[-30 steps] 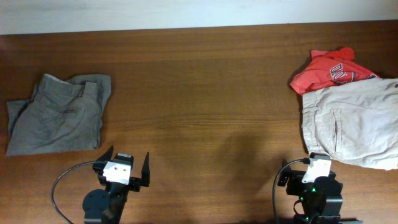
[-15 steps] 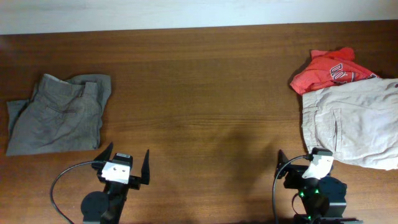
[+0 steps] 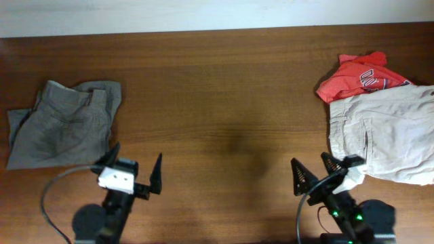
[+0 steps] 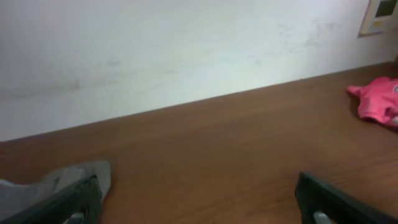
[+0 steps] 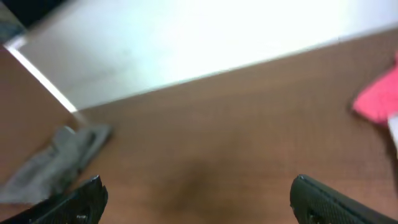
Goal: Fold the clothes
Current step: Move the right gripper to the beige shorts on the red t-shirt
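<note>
The pale shorts (image 3: 386, 139) lie at the right edge of the table (image 3: 224, 102); left and right jaws stand apart, empty.

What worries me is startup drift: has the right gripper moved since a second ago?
Yes. The right gripper has swung left, away from the pale beige cotton shorts' left edge, jaws open.
</note>
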Robot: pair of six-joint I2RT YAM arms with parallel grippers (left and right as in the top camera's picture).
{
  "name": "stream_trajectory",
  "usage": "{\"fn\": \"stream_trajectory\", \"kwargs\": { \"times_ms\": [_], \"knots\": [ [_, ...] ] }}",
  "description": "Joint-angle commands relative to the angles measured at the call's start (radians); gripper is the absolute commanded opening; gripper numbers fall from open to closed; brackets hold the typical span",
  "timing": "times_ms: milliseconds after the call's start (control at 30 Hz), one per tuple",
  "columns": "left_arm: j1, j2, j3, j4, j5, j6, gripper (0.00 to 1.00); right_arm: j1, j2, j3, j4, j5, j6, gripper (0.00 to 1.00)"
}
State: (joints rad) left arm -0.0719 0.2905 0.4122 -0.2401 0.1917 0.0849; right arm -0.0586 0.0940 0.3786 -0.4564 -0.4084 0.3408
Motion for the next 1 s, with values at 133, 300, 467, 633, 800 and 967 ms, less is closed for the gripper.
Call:
{"fn": "stream_trajectory", "kwargs": {
  "times_ms": [133,300,467,633,800,967],
  "knots": [
    [-0.004,0.482,0.5,-0.263,0.032,-0.013,0.99,-0.008,0.363,0.386,-0.262,0.209,-0.009,0.99],
    [-0.004,0.73,0.764,-0.436,0.087,-0.014,0.99,-0.008,0.731,0.705,-0.528,0.307,-0.087,0.99],
    [-0.004,0.852,0.801,-0.441,0.264,-0.051,0.99,-0.016,1.02,0.89,-0.66,0.378,-0.164,0.99],
    [-0.004,0.932,0.801,-0.465,0.291,-0.051,0.99,-0.113,1.272,0.914,-0.694,0.447,-0.092,0.99],
    [-0.004,0.969,0.801,-0.48,0.286,-0.05,0.99,-0.209,1.508,0.914,-0.678,0.437,-0.034,0.99],
    [-0.004,0.976,0.801,-0.478,0.253,-0.047,0.99,-0.223,1.671,0.914,-0.615,0.44,-0.01,0.99]
  ]
}}
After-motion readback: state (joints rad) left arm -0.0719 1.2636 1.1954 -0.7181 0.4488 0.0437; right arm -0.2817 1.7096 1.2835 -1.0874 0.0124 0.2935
